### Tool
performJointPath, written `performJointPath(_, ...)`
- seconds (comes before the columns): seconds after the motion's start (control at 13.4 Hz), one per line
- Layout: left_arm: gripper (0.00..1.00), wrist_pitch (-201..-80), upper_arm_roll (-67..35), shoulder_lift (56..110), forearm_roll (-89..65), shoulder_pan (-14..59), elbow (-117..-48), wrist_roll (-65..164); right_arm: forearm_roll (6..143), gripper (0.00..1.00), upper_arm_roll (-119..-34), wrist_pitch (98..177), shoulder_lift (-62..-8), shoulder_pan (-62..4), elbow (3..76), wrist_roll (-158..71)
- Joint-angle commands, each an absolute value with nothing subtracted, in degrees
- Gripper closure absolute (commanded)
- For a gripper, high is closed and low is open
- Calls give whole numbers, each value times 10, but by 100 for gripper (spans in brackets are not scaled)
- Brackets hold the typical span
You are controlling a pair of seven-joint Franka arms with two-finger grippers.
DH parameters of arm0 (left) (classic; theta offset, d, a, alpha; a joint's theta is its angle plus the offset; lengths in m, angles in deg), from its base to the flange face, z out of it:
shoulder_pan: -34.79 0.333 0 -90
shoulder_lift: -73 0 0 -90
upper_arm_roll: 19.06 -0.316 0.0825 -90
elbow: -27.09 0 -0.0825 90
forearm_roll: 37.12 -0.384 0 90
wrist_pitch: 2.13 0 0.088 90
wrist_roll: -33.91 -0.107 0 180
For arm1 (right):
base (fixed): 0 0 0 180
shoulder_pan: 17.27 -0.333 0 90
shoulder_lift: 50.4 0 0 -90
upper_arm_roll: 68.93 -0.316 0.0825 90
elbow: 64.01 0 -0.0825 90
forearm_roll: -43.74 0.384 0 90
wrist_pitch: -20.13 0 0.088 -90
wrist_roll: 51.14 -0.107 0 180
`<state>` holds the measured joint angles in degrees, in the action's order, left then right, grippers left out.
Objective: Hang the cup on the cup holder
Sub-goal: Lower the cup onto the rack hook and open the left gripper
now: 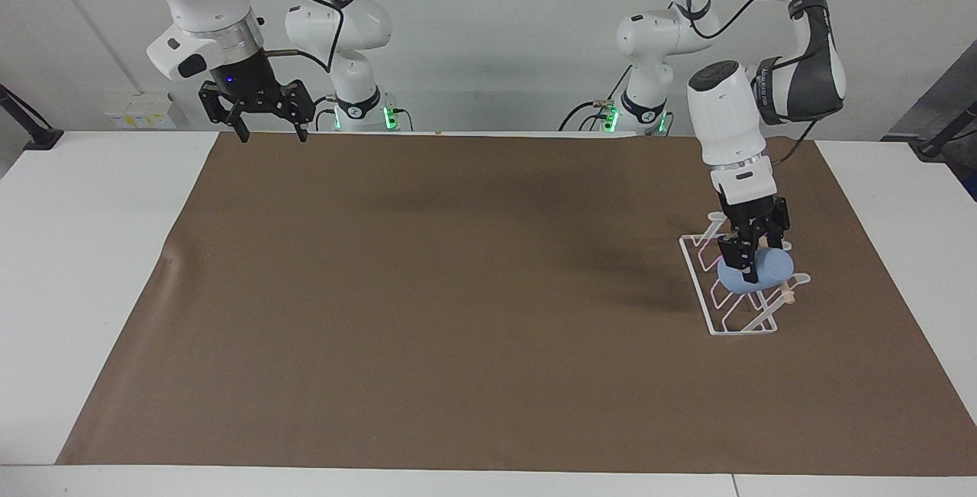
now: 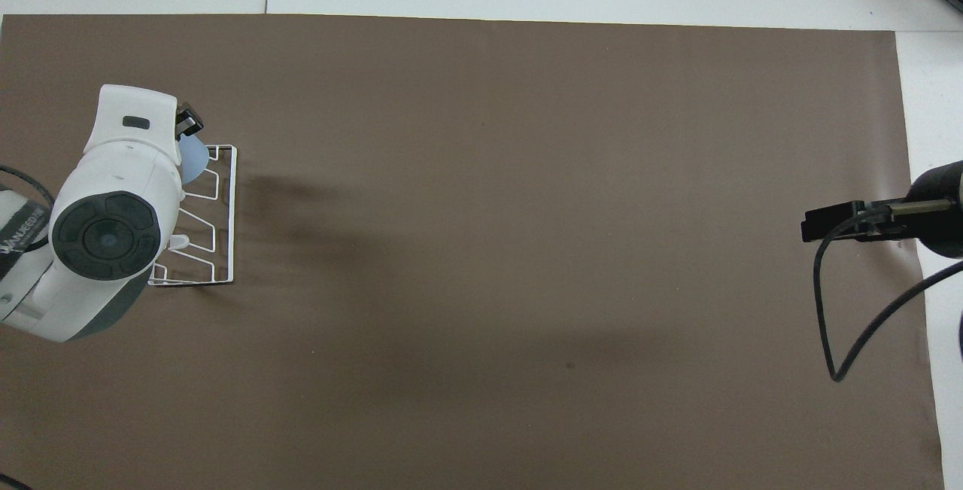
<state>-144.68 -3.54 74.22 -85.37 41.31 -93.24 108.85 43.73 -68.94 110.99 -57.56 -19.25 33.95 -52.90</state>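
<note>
The light blue cup [image 1: 756, 270] lies tilted over the white wire cup holder [image 1: 706, 295], which stands at the left arm's end of the brown mat. My left gripper [image 1: 752, 256] is shut on the cup and holds it low against the holder's pegs near the wooden rod [image 1: 786, 297]. In the overhead view the left arm hides most of the cup [image 2: 192, 157]; only a sliver shows beside the cup holder [image 2: 223, 211]. My right gripper [image 1: 269, 130] waits open in the air over the mat's end on the right arm's side, holding nothing.
A brown mat [image 1: 458, 291] covers most of the white table [image 1: 76, 253]. A black cable [image 2: 843, 324] hangs from the right arm over the mat at the right arm's end.
</note>
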Motion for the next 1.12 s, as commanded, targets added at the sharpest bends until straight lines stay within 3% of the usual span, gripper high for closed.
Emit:
performJointPath(0.0,61,-1469,-36,720,-868,420,-960,1102,450,0,-690,1107,-588,-188,350,-536)
performJointPath(0.07,18,-1473,-36,722,-868,421,-960,1100,450,0,-690,1107,-588,-188,350,-536)
performJointPath(0.15,0,-1476,-36,723,-869,426,-960,1099,450,0,-690,1107,-588,-188,350,-536)
performJointPath(1.04,0,-1471,-27,742,-811,417,-904,1084,450,0,-690,1107,-588,-188,350,-536)
